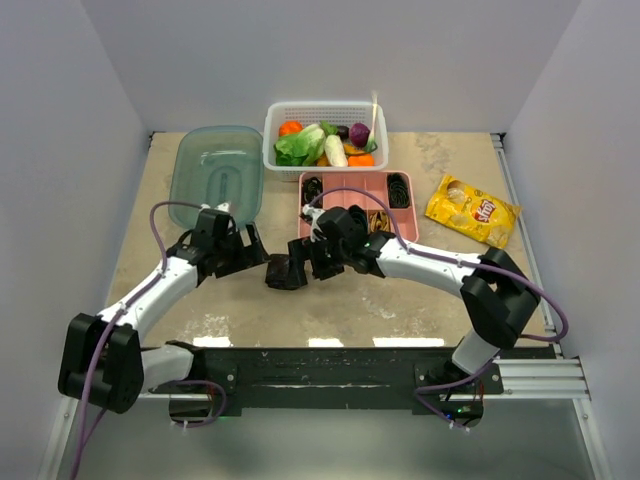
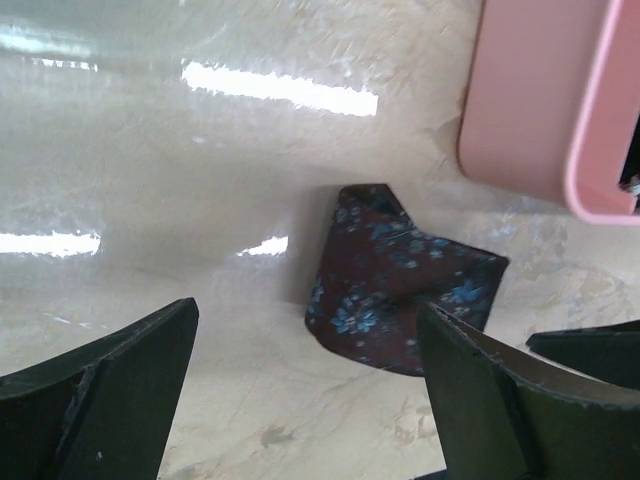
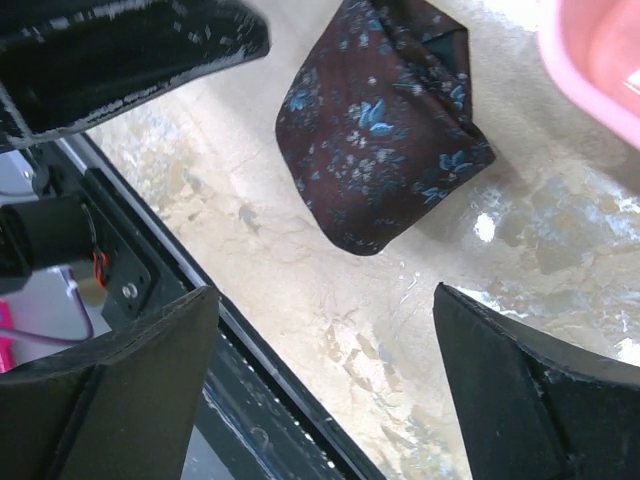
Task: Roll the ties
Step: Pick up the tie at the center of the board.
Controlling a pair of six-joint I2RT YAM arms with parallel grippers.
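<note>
A dark maroon tie (image 1: 286,272) with small blue flowers lies folded over in a loose bundle on the beige table between my two grippers. It shows in the left wrist view (image 2: 395,280) and in the right wrist view (image 3: 380,130). My left gripper (image 1: 258,256) is open and empty just left of the bundle; in its own view the gripper (image 2: 310,390) has its jaws wide apart. My right gripper (image 1: 308,258) is open and empty just right of the bundle; in its own view the gripper (image 3: 325,385) holds nothing. Black coiled ties (image 1: 399,189) sit in the pink tray.
A pink compartment tray (image 1: 350,181) stands right behind the grippers. A white basket (image 1: 325,116) of toy vegetables is at the back, a teal lid (image 1: 218,172) at back left, a yellow chip bag (image 1: 472,209) at right. The table's front rail (image 3: 150,290) is close.
</note>
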